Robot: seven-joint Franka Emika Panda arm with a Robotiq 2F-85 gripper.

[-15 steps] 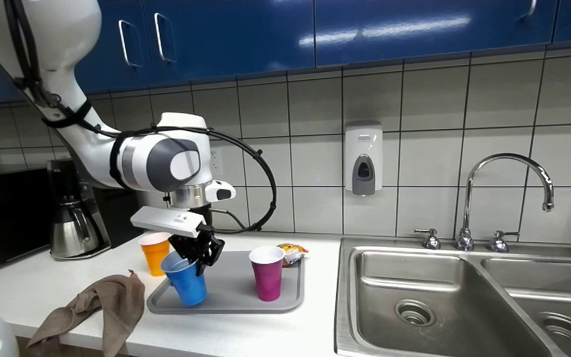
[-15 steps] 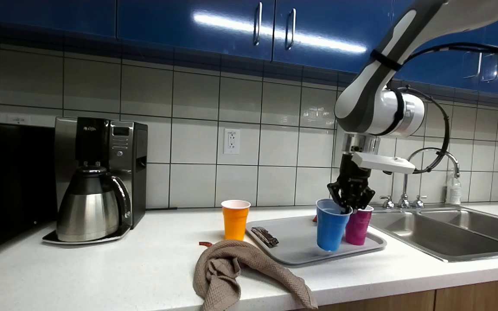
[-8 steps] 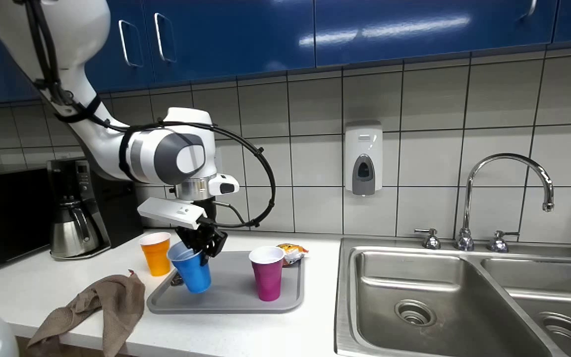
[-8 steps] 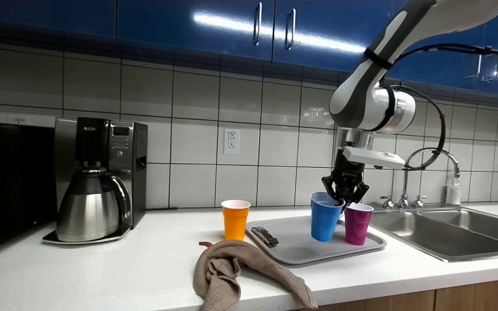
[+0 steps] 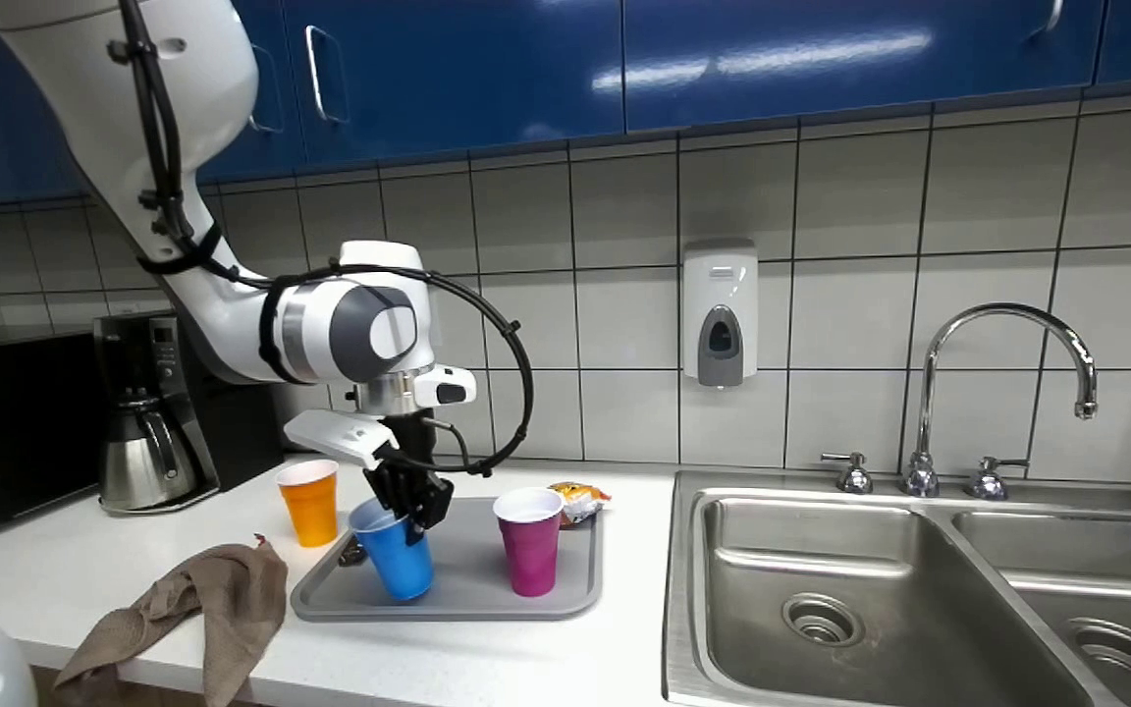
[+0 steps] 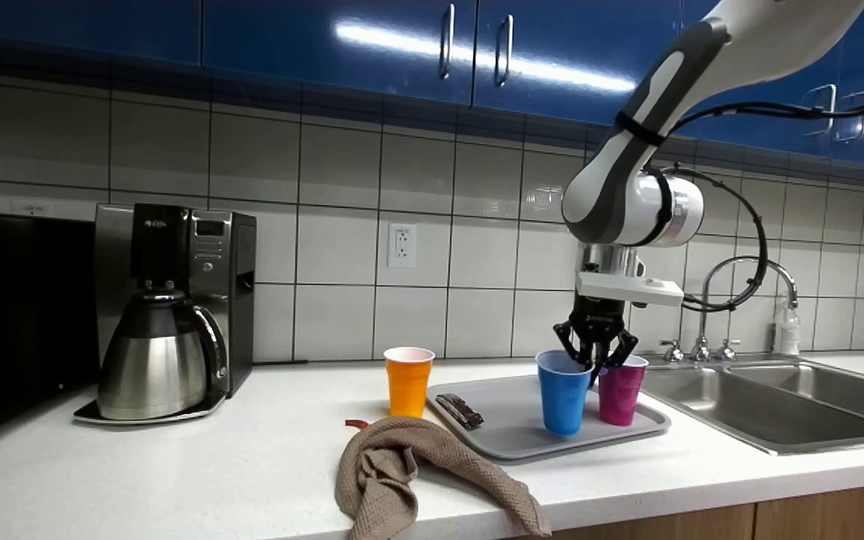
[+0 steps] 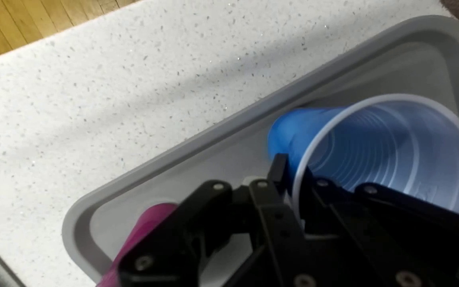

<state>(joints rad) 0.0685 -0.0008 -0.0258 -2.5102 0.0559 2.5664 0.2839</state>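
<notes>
Black 2-finger gripper (image 6: 595, 369) clenched on the rim of a blue tapered plastic cup (image 6: 563, 399)

Jaws pinch the cup wall at the lip: 1 inside, 1 outside, per wrist view. Cup leans a bit, mouth up, over a grey rectangular tray (image 6: 514, 409); hard to tell if its base touches. Magenta plastic cup with white interior (image 5: 530, 555) stands upright on the tray, near the blue one. Dark flat wrapped packet (image 6: 460, 411) lies on the tray end by the orange plastic cup (image 6: 408, 384), which stands on the white speckled counter (image 6: 252, 472). Shiny orange-and-silver wrapper (image 5: 579, 504) sits behind the magenta cup in an exterior view. Brown textured towel (image 6: 376, 487) drapes over the counter edge. 2-basin steel sink (image 5: 688, 589) is past the tray's other end.
</notes>
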